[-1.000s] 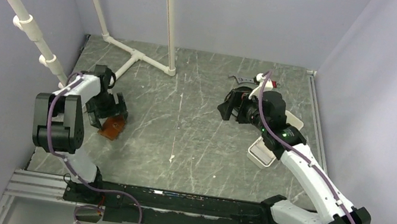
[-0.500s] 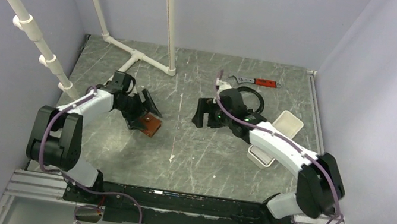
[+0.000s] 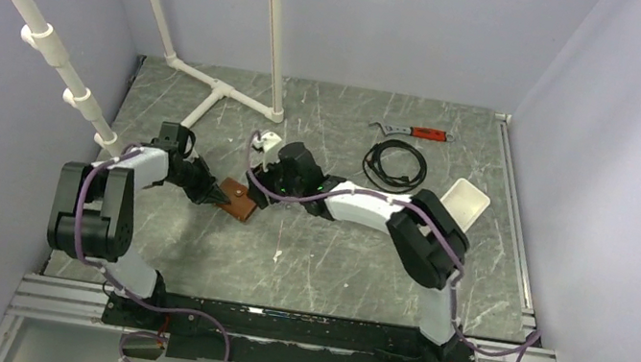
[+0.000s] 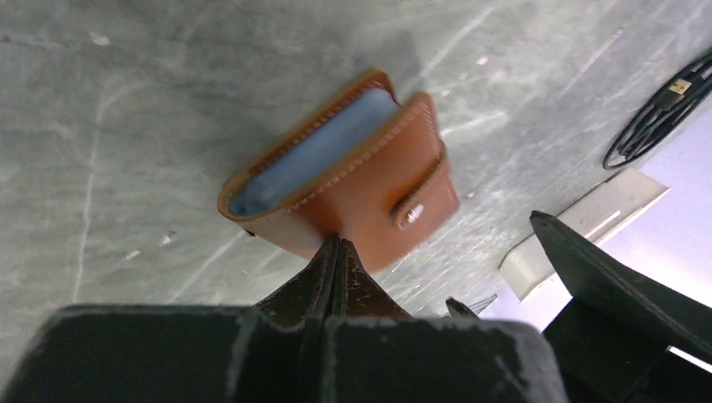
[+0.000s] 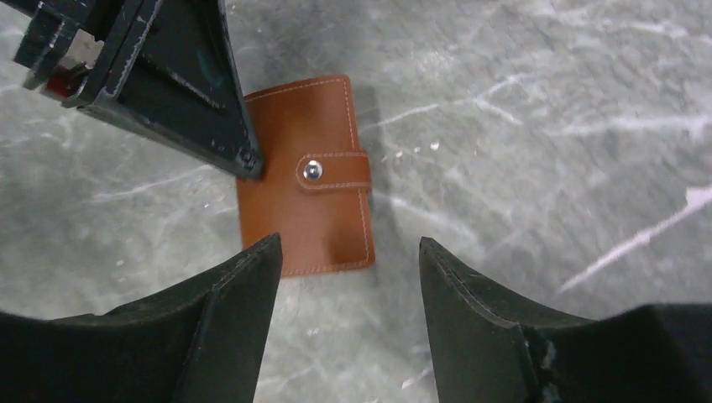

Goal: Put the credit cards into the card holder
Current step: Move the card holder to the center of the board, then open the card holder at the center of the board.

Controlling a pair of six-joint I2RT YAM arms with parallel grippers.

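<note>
Leather card holder (image 3: 239,199) touched by shut, empty left end effector (image 4: 336,245) — open right end effector (image 5: 348,245) has arrived overhead

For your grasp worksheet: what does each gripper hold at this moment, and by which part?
The left gripper holds nothing, its shut tips resting against the card holder; the right gripper holds nothing.

Robot lab test cell: plain lavender walls (image 3: 567,74) box in a grey marbled tabletop (image 3: 314,258), white PVC pipe frame (image 3: 271,27) far left, black mounting rail (image 3: 321,337) along near edge.
</note>
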